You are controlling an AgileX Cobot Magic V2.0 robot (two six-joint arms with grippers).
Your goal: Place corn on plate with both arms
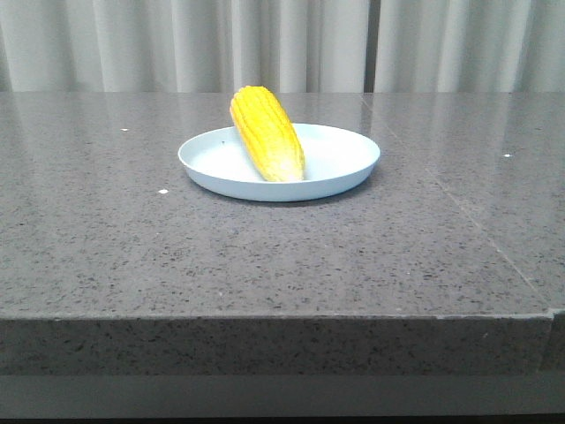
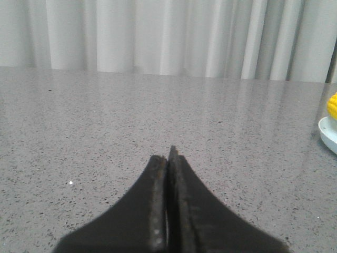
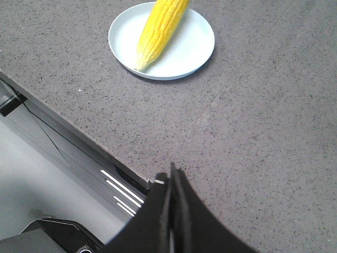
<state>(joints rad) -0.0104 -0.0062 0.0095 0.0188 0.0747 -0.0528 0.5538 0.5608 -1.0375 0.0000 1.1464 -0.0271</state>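
Note:
The yellow corn [image 1: 267, 132] lies on the pale-blue plate [image 1: 340, 155] in the middle of the grey table, its paler tip toward the front and its far end over the back rim. Corn [image 3: 158, 29] and plate [image 3: 197, 45] also show in the right wrist view. In the left wrist view only a sliver of corn [image 2: 332, 105] and plate [image 2: 327, 134] shows at the edge. My left gripper [image 2: 169, 158] is shut and empty, high over bare table. My right gripper [image 3: 171, 176] is shut and empty, above the table's front edge. Neither arm shows in the front view.
The grey speckled table [image 1: 132, 238] has a seam [image 1: 477, 225] running along its right part. Its front edge [image 3: 68, 132] drops to a lower shelf and floor. A pale curtain [image 1: 282, 44] hangs behind the table.

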